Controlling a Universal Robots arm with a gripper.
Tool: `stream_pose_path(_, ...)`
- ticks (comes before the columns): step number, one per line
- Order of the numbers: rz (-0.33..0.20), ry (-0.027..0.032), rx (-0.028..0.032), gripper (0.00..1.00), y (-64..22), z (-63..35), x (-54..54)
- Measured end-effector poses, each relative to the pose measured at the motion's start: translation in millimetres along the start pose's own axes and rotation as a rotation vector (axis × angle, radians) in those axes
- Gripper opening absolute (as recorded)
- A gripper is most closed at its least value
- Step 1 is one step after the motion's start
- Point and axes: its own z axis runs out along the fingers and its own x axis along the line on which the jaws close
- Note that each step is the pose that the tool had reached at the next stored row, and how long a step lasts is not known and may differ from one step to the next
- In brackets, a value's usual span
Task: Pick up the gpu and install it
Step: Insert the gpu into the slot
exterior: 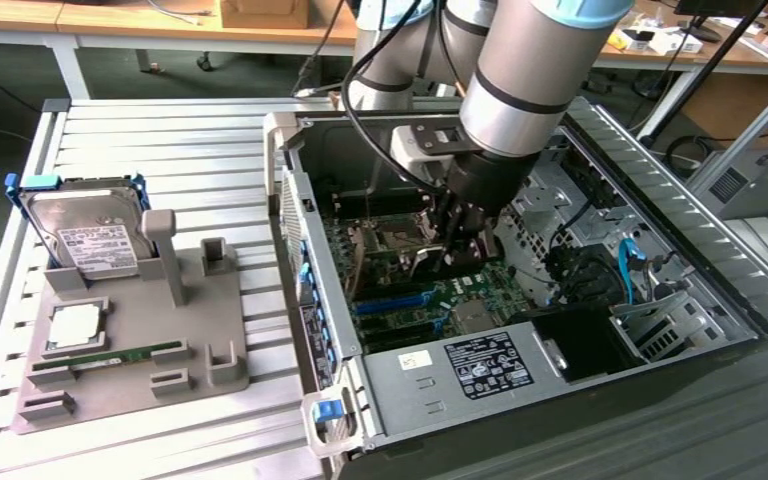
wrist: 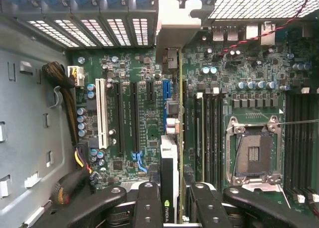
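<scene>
Gripper: the gripper (wrist: 174, 188) is opening around the gpu (wrist: 168, 161), with one black finger (wrist: 148, 203) at each face of the card.
Gpu: it is edge-on inside the open computer case (exterior: 704, 250), directly over the motherboard (wrist: 239, 63). Its silvery bracket is turned toward the row of vented rear slot covers.
Alignment: the card's length is laid along the line of the blue slot (wrist: 166, 91). It cannot be told whether the card's edge is touching that slot or is seated in it.
Neighbours: the empty processor socket (wrist: 254, 156) is seen beside the card, with black memory slots between them. A white slot (wrist: 101, 111) is seen on the card's other side.
Arm: in the exterior view the arm is lowered steeply into the case, and the gripper is placed above the board, well apart from the power supply (exterior: 484, 365).
Holder tray: a grey holder tray (exterior: 131, 390) is set on the slatted table (exterior: 171, 130), at the exterior view's left of the case.
Tray contents: a hard drive (exterior: 84, 235) is stood upright in it, and a memory stick (exterior: 104, 357) is stood on its long edge nearer the front.
</scene>
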Motion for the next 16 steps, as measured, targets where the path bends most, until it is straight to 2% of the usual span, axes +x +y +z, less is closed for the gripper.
stream_pose_path(9, 0.0, 0.0002, 0.0, 0.27, 0.6, 9.8, 0.5)
stream_pose_path(16, 0.0, 0.0002, 0.0002, 0.27, 1.6, 10.4, 0.5)
